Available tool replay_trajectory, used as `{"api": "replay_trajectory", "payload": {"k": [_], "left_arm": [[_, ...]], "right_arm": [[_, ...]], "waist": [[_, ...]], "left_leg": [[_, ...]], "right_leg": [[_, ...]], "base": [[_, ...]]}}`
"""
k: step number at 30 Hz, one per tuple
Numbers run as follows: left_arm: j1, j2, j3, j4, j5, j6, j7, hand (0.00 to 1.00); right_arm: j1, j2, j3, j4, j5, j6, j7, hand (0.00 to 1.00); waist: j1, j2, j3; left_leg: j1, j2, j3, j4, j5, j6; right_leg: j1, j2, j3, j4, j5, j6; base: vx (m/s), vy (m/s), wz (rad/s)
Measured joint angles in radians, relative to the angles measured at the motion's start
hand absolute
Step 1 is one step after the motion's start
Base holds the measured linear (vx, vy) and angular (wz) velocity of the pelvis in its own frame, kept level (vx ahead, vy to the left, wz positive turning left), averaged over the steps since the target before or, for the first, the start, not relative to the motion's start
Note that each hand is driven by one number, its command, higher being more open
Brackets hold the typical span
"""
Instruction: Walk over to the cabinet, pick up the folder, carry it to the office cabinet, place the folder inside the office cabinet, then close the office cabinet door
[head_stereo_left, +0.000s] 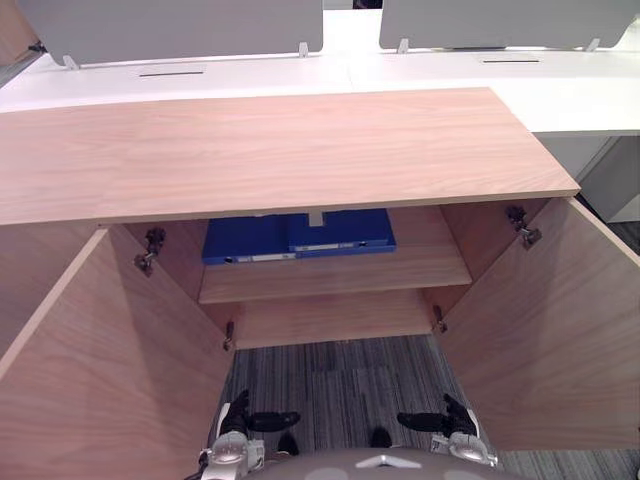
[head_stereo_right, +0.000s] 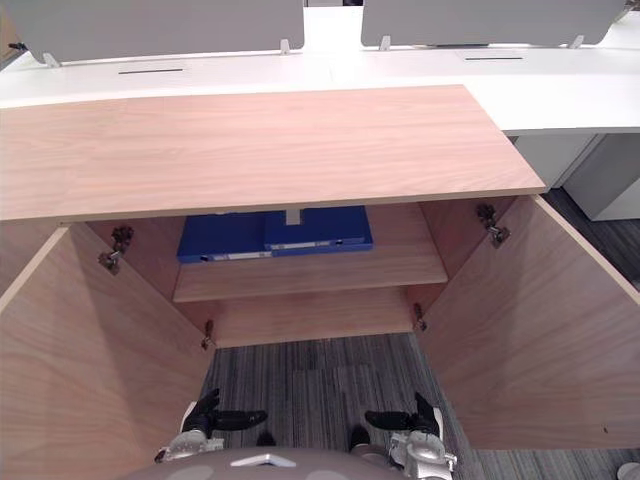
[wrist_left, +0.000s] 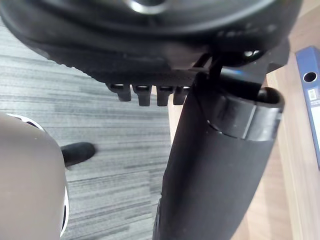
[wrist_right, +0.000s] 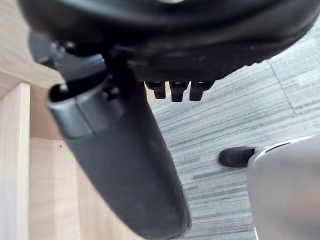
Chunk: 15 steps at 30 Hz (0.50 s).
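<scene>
The cabinet (head_stereo_left: 270, 150) has a smooth, matt, light wood-grain surface with small metal hinges (head_stereo_left: 521, 226). The folder (head_stereo_left: 298, 236) has a smooth blue cover with a slight sheen. The floor (head_stereo_left: 340, 375) is rough, ribbed grey carpet; the desk (head_stereo_left: 560, 95) top is smooth matt white.

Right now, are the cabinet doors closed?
No, the left door and the right door both stand swung wide open, baring the shelf inside.
</scene>
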Motion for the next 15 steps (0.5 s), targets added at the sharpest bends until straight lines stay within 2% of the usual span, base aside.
{"api": "replay_trajectory", "payload": {"k": [8,15], "left_arm": [[0.001,0.001,0.0,0.001,0.0,0.001,-0.001,1.0],[-0.028,0.004,0.014,0.001,0.0,0.002,0.006,1.0]], "right_arm": [[0.014,0.0,-0.103,-0.003,0.094,0.0,-0.015,1.0],[0.05,0.011,-0.304,-0.178,0.277,-0.024,-0.07,1.0]], "waist": [[-0.02,0.001,-0.001],[-0.058,0.005,-0.004]], "left_leg": [[0.036,-0.001,0.089,0.004,-0.034,0.0],[0.039,0.008,0.2,0.07,-0.104,-0.003]], "right_leg": [[-0.013,0.01,0.094,-0.007,0.002,0.001],[-0.053,0.023,0.221,-0.005,0.013,0.003]], "base": [[0.03,0.005,-0.35],[0.02,0.005,-0.54]]}}
